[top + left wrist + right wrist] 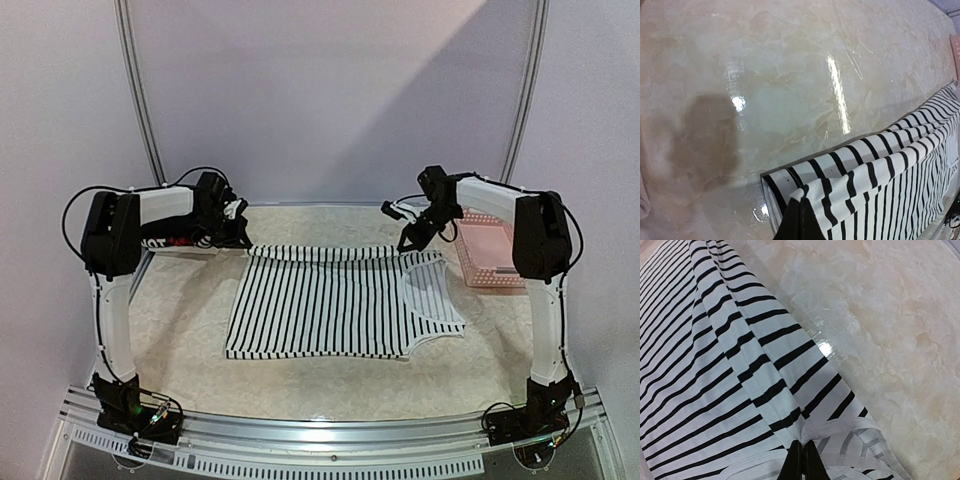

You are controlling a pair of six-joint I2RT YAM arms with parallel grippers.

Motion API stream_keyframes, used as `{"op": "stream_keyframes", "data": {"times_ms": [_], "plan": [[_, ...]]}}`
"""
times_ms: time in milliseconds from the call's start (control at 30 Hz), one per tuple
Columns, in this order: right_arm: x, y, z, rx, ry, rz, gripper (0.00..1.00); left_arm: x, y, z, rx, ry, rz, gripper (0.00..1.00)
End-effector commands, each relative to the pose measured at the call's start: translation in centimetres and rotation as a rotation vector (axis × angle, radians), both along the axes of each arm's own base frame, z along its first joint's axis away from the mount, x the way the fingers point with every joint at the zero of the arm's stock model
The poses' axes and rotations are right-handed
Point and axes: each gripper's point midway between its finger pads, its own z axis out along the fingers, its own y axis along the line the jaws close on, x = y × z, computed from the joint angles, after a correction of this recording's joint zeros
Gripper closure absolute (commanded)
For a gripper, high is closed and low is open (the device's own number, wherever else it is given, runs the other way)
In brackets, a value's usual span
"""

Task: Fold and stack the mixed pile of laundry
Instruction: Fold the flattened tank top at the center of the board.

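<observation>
Both hands pinch the far edge of the striped tank top [330, 305]: the left hand [238, 236] is closed on its 10 o'clock corner, the right hand [412, 240] on the 2 o'clock corner. The garment lies spread mid-tabletop [180, 300], its long axis running 9 to 3 o'clock and the loose cloth toward 6 o'clock of both grips. The likely fold draws that edge toward 6 o'clock, with both arms equally near.

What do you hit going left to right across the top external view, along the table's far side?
left gripper → black-and-white striped cloth tank top, its far corners pinched in both grippers' fingers → right gripper → pink perforated plastic basket
</observation>
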Motion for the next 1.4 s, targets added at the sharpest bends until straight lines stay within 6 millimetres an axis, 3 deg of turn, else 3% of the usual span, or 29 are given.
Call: {"op": "stream_keyframes", "data": {"times_ms": [0,233,500,767,1367], "plan": [[-1.3,0.0,1.8,0.040,-0.006,-0.009,1.00,-1.0,0.8,0.7,0.014,0.010,-0.007,1.00],[-2.8,-0.2,0.5,0.045,0.048,-0.010,1.00,-1.3,0.7,-0.3,0.027,0.040,-0.015,1.00],[-4.0,0.2,0.6,0.069,0.073,-0.019,1.00,-1.9,1.2,-1.1,0.062,0.067,-0.016,1.00],[-5.1,0.1,-0.7,0.059,0.107,-0.017,1.00,-3.4,1.5,-1.7,0.084,0.119,-0.022,1.00],[-7.7,-0.2,-0.2,0.070,0.119,-0.009,1.00,-6.0,1.5,-0.9,0.110,0.141,-0.038,1.00]]}}
